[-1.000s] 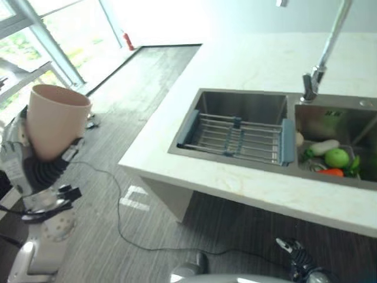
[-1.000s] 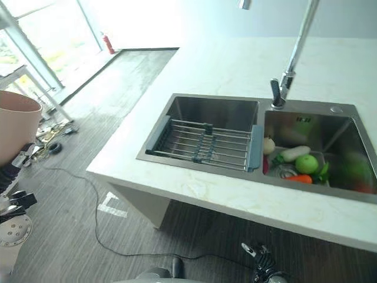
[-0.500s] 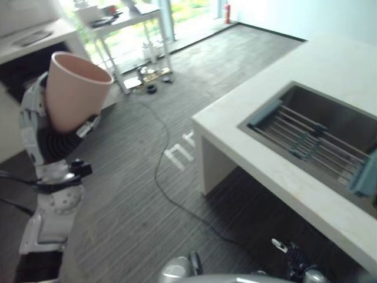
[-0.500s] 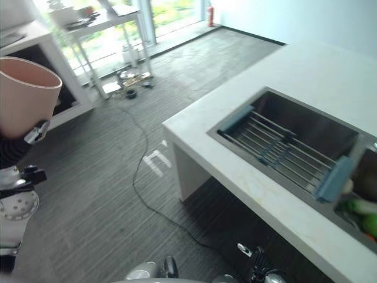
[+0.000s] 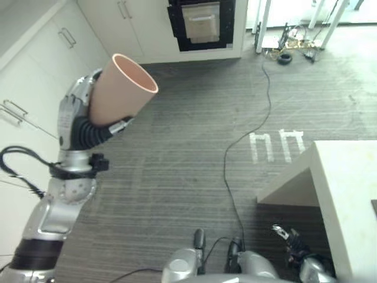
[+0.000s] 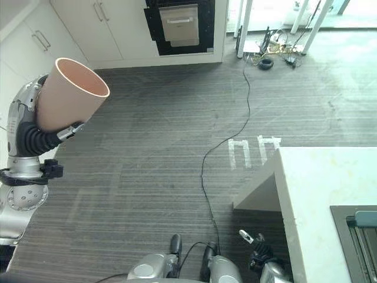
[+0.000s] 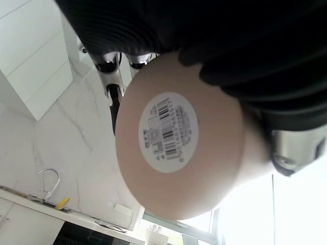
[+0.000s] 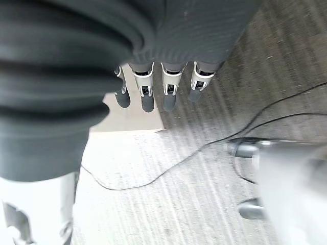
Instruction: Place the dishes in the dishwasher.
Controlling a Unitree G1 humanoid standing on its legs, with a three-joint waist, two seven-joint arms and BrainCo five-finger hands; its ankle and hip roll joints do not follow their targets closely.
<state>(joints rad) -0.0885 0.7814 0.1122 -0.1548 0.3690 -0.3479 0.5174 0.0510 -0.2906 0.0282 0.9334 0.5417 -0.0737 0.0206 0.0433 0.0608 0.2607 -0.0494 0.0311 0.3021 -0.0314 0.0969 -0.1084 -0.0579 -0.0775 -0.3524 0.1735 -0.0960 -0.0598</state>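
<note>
Grey striped flooring (image 6: 153, 177) covered the space under inspection, with a black cable (image 6: 221, 147) trailing across it. Nearest the observer, the right hand (image 8: 153, 87) hung low beside the white stone desk (image 6: 330, 194); its fingers (image 8: 146, 94) were straight and relaxed, holding nothing. At the desk's edge, one corner of a steel sink (image 6: 353, 236) with a blue-ended rack was visible.

Further out on the left side, the left hand (image 5: 79, 115) was raised clear of the floor, its fingers curled round the lower body of a tall pale-pink tapered plastic cup (image 5: 121, 88). The cup was tilted, mouth up and away from the arm; the left wrist view showed its labelled base (image 7: 171, 130) clear of the palm.

Farthest, white cabinets (image 6: 76, 29) lined the wall, with a dark built-in appliance (image 6: 179, 23) among them; whether this was the dishwasher could not be told, and its door appeared closed.

Assessment: one dish was in hand and well apart from that appliance. Approach, opening and placing all remained outstanding; no dish was seen loaded.
</note>
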